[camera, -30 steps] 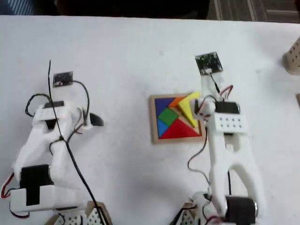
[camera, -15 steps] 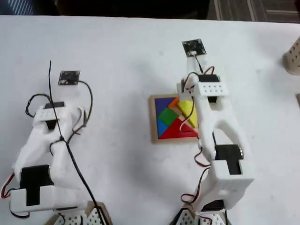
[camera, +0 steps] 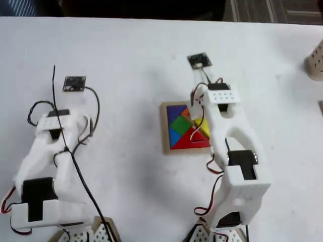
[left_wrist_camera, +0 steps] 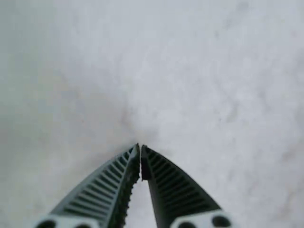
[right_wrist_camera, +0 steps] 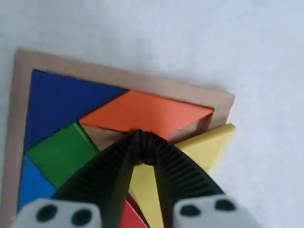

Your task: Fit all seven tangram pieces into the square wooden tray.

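Seating step, by the look of it. The right gripper [right_wrist_camera: 142, 138], fingers pinched together with nothing between them, has its tip down where the yellow triangle [right_wrist_camera: 209, 145] meets the orange piece [right_wrist_camera: 147, 111].

The square wooden tray [camera: 164, 128] sits mid-table, at about 3 o'clock from the left arm. The yellow triangle lies along the tray's 3 o'clock side, mostly under the right arm in the high view. One yellow corner rides over the wooden rim, so it is not down flat.

Its long axis seems to run roughly 12 to 6 along that edge. The stray corner points out near the tray's 1 o'clock corner, though the arm makes that hard to confirm.

The blue triangle [right_wrist_camera: 61, 99], green piece [right_wrist_camera: 61, 152] and red triangle [camera: 189, 138] look flush.

Next move, I'd say: nudge the yellow toward 9 o'clock, into the strip of bare wood beside the orange, then press it level.

The left gripper [left_wrist_camera: 140, 152], fingers closed on nothing, hangs over bare table [camera: 126, 60].
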Robot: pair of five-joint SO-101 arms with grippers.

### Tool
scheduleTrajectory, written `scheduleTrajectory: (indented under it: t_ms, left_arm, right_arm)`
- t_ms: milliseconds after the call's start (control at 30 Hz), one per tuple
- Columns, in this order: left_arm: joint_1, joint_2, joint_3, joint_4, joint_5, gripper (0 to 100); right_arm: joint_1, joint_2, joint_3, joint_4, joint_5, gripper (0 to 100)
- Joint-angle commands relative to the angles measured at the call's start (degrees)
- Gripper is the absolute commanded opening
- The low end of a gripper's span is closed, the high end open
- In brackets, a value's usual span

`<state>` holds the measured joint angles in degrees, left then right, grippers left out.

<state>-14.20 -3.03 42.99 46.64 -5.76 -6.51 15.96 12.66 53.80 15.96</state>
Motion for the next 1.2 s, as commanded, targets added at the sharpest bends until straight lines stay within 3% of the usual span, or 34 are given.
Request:
scheduleTrajectory:
  t_ms: [0, 267, 533, 767, 1167]
  left_arm:
    - [1.2, -2.8, -0.3, -1.2, -0.3, 2]
    - [1.2, -2.7, -0.4, -1.2, -0.3, 2]
    - [1.2, -2.7, -0.4, -1.2, -0.3, 2]
    - [1.3, -2.5, -0.5, -1.2, -0.4, 2]
    - [1.3, -2.5, -0.3, -0.8, -0.4, 2]
  right_arm:
    - [0.4, -6.5, 2.5, 0.7, 1.3, 1.8]
    - [2.7, -13.4, 6.9, -0.2, 0.9, 1.8]
    - [11.2, -17.9, 11.2, -0.2, -1.4, 1.8]
    - [16.5, -21.1, 21.1, -8.8, -3.1, 1.8]
    - [14.2, -26.8, 33.0, -14.8, -2.6, 1.8]
